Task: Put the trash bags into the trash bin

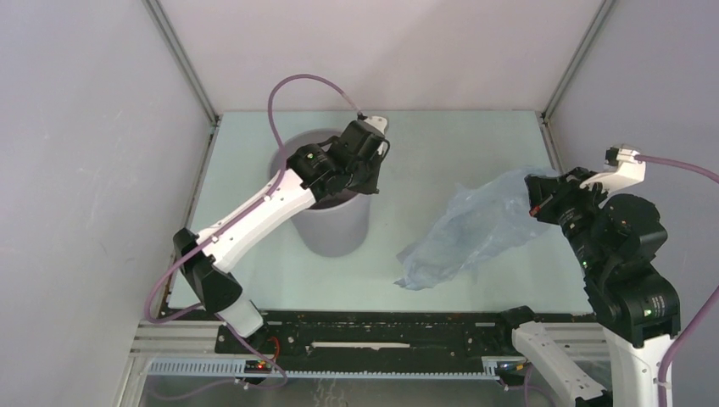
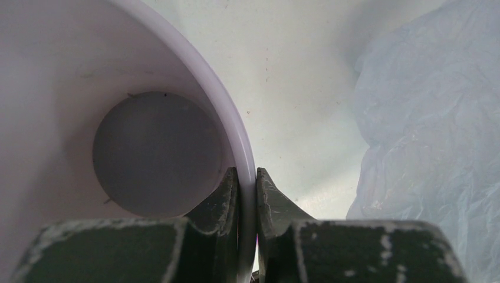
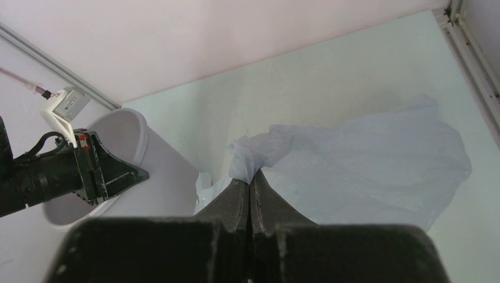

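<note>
The grey round trash bin (image 1: 339, 222) stands upright at the table's middle left. My left gripper (image 1: 370, 174) is shut on the bin's right rim (image 2: 246, 177), one finger inside and one outside. The bin looks empty inside in the left wrist view. The pale blue translucent trash bag (image 1: 475, 227) hangs from my right gripper (image 1: 536, 200), which is shut on a bunched edge of it (image 3: 250, 171). The bag drapes down to the table right of the bin. It also shows in the left wrist view (image 2: 424, 135).
Grey enclosure walls stand on the left, back and right. A metal rail (image 1: 373, 339) runs along the table's near edge between the arm bases. Pink cables loop from both wrists.
</note>
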You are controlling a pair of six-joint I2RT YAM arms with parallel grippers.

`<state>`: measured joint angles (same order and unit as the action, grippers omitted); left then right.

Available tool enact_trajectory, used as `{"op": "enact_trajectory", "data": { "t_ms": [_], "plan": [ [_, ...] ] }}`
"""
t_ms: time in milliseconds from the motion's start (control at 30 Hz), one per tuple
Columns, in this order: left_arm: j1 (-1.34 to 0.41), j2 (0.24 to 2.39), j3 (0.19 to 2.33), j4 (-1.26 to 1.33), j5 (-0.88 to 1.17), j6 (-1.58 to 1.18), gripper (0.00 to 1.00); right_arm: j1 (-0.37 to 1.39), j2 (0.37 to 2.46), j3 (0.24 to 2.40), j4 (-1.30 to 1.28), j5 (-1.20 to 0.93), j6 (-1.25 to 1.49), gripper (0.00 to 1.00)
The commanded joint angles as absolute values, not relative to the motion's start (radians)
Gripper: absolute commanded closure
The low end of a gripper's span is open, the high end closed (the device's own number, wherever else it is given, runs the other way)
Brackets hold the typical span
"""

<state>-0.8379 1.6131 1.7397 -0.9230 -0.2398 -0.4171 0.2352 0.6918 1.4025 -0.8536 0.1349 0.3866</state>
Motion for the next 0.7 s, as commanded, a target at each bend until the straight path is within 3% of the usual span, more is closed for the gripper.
{"op": "enact_trajectory", "data": {
  "t_ms": [0,167,233,333,533,667],
  "plan": [
    [-0.834,1.623,1.805,-0.899,-0.162,-0.407,0.82,0.233,0.681,1.438,-0.853,0.175,0.359,1.00],
    [-0.833,1.598,1.839,-0.933,-0.142,-0.402,0.47,0.232,0.690,1.449,-0.849,0.179,0.356,1.00],
    [-0.833,1.568,1.850,-0.942,-0.144,-0.402,0.38,0.232,0.695,1.453,-0.849,0.171,0.357,1.00],
    [-0.834,1.512,1.860,-0.949,-0.123,-0.411,0.28,0.232,0.705,1.461,-0.850,0.159,0.364,1.00],
    [-0.886,1.383,1.779,-0.845,0.056,-0.518,0.19,0.231,0.718,1.471,-0.833,0.148,0.371,1.00],
    [-0.974,1.355,1.726,-0.769,0.151,-0.590,0.05,0.230,0.730,1.475,-0.819,0.147,0.367,1.00]
  ]
}}
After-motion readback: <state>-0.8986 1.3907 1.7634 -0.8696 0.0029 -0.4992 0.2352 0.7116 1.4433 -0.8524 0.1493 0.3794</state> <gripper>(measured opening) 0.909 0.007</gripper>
